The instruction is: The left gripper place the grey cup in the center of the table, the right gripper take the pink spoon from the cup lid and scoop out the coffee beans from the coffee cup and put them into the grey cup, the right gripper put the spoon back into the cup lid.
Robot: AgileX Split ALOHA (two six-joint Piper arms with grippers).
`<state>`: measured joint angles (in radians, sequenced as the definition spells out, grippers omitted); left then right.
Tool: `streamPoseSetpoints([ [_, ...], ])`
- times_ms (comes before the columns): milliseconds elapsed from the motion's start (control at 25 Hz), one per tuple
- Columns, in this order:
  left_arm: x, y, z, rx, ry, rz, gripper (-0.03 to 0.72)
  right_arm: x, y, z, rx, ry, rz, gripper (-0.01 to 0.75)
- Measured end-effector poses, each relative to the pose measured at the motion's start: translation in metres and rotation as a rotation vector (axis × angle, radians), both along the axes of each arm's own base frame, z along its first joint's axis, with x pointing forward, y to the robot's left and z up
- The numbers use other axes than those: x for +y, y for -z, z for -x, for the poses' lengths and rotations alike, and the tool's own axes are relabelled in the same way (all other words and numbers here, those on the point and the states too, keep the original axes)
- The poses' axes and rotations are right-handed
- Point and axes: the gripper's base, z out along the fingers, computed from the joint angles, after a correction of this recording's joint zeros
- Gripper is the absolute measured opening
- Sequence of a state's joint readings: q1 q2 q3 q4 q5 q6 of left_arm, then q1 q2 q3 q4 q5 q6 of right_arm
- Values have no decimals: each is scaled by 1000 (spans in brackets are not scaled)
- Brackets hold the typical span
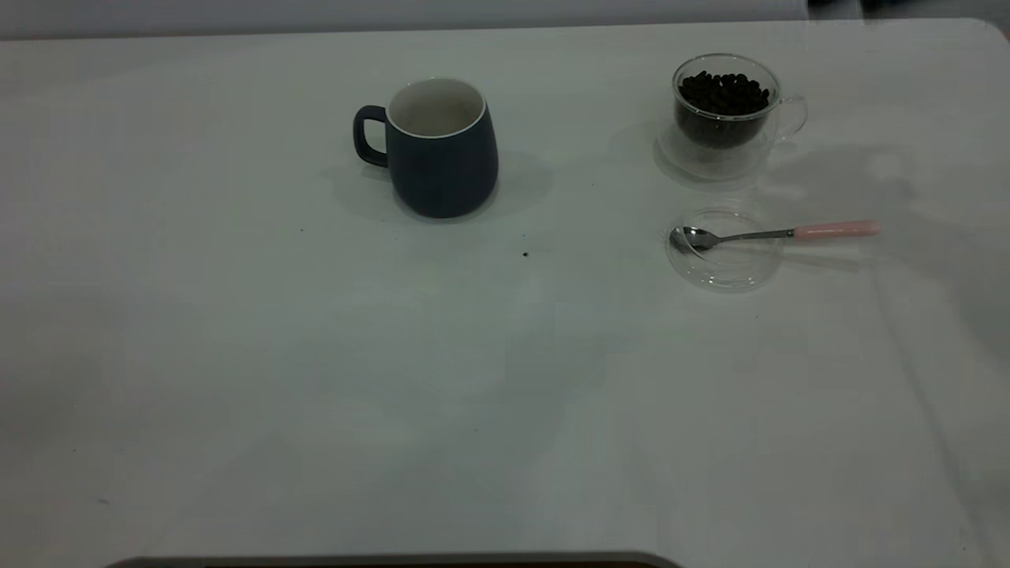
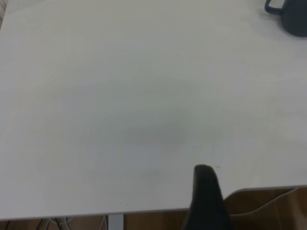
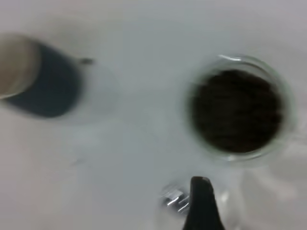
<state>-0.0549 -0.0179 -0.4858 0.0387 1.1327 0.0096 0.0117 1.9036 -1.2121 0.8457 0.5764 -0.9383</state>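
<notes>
The grey cup (image 1: pixel 438 146) stands upright and empty near the middle back of the table (image 1: pixel 505 394), its handle pointing left. The coffee cup (image 1: pixel 726 110), heaped with coffee beans (image 1: pixel 724 91), stands at the back right. In front of it lies the cup lid (image 1: pixel 724 248), with the pink spoon (image 1: pixel 777 233) resting bowl-down in it and its handle sticking out to the right. Neither gripper shows in the exterior view. My right gripper (image 3: pixel 201 203) hangs above the lid, beside the spoon's bowl (image 3: pixel 175 199) and short of the coffee cup (image 3: pixel 235 110). My left gripper (image 2: pixel 207 196) is over the table's edge, far from the grey cup (image 2: pixel 292 17).
A few tiny dark specks (image 1: pixel 525 254) lie on the white tabletop between the grey cup and the lid. Brown wood (image 2: pixel 268 208) shows beyond the table edge in the left wrist view. The grey cup also shows in the right wrist view (image 3: pixel 45 84).
</notes>
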Motion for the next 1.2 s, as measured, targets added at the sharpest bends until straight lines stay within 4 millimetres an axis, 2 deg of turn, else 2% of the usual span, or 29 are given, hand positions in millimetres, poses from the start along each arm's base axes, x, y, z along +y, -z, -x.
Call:
streamPoseSetpoints([
  [120,0,0,0,0,0,0,586,22,-54,44,112,-56,133,566],
  [160,0,0,0,0,0,0,586,24,-67,61,164,-61,207,559],
  [280,0,0,0,0,0,0,586,16,-89,113,296,66,363,535],
  [400,0,0,0,0,0,0,586,3,-95,168,317,145,409,527],
  [520,0,0,0,0,0,0,586,-11,-81,227,330,175,403,523],
  [640,0,0,0,0,0,0,586,-28,-72,267,306,245,378,523],
  [880,0,0,0,0,1,-1,586,-38,-73,316,75,360,263,523],
  [1200,0,0,0,0,1,-1,586,-41,-82,360,-150,398,204,523],
])
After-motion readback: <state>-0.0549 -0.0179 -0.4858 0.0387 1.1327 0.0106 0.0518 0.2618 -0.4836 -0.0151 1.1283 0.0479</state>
